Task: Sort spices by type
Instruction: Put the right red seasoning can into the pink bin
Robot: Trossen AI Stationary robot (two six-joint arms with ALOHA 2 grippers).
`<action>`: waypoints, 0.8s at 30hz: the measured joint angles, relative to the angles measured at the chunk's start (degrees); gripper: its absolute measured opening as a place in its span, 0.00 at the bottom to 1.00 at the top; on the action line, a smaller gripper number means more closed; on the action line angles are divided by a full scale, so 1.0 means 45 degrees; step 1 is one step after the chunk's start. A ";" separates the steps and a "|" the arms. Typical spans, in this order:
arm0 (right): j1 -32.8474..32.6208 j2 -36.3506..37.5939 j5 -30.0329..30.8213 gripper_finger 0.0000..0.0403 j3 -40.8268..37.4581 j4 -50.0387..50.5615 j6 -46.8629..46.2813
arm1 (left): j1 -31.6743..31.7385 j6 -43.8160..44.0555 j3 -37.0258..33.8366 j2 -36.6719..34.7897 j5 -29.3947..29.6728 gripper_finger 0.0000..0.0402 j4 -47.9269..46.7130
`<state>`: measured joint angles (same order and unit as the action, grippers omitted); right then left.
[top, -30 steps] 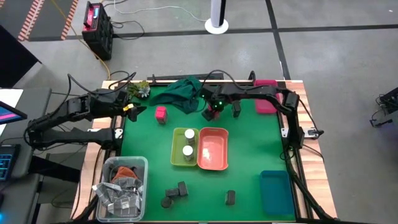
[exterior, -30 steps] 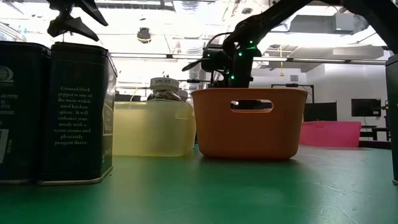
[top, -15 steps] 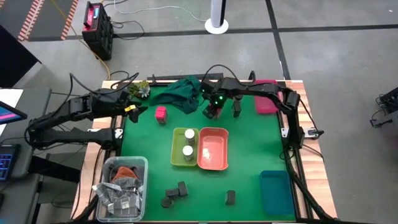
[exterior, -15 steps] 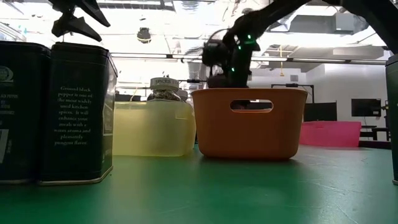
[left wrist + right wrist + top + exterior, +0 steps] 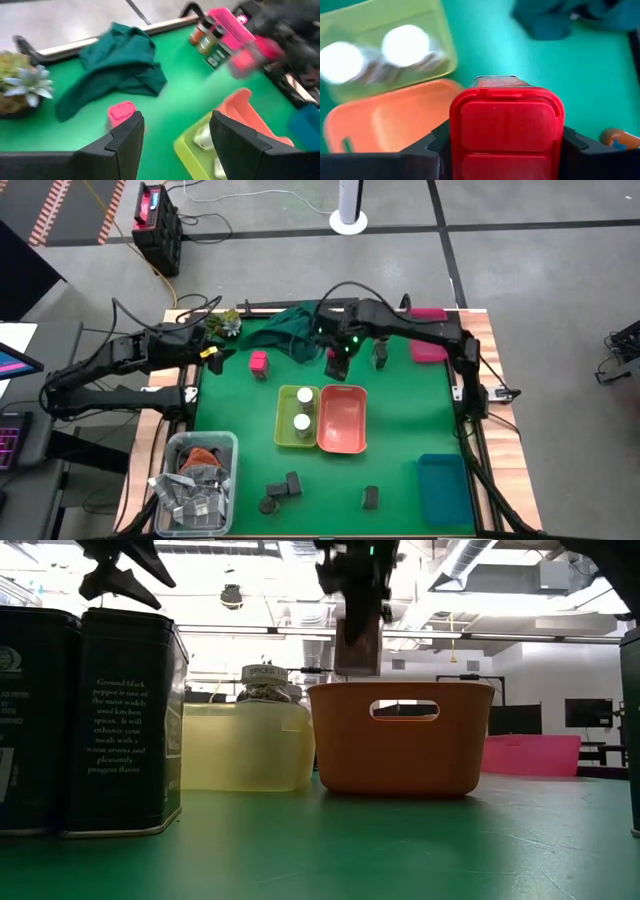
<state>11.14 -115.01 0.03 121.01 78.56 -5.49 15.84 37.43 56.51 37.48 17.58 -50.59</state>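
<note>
Above the far edge of the orange bin (image 5: 342,420), the right gripper (image 5: 337,364) grips a pink pack (image 5: 506,127) between its fingers, lifted off the table, long axis upright and lid end up. Just left, the yellow bin (image 5: 283,423) holds two white-topped jars (image 5: 301,408). Another pink pack (image 5: 259,364) stands farther left, near the left gripper (image 5: 214,355), whose fingers are spread, holding nothing

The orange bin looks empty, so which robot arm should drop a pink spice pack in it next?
Right. The right gripper already holds a pink pack just above the orange bin. The left gripper is open, off at the table's left edge.
</note>
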 joint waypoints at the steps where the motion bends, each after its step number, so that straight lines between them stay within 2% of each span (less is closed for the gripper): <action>1: -0.0349 0.0003 0.0000 0.58 0.0126 0.0141 0.0003 | 0.0000 0.0083 0.0000 0.0014 0.0317 0.53 0.0004; 6: -0.2296 -0.0002 -0.0005 0.58 0.0118 0.0419 0.0025 | 0.0000 0.1131 0.0000 0.0261 0.1489 0.53 0.0344; 10: -0.3692 0.0000 -0.0005 0.58 -0.0109 -0.0002 -0.0358 | -0.0050 0.2011 0.0000 0.0448 0.1440 0.53 0.1000; 13: -0.4365 -0.0094 -0.0015 0.58 -0.0115 -0.0706 -0.1427 | -0.0296 0.1963 0.0000 0.0551 0.0871 0.53 0.1586; 19: -0.4678 -0.0099 0.0595 0.58 -0.0111 -0.1240 -0.4143 | -0.1081 0.1608 0.0000 0.0568 -0.0407 0.53 0.2092; 24: -0.4344 -0.0025 0.1688 0.58 -0.0111 0.1158 -0.6726 | -0.2043 0.1579 -0.0005 0.0405 -0.0518 0.53 0.2123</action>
<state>-8.41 -115.13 7.63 120.51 83.77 -35.75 6.64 44.53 56.49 39.31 15.25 -41.03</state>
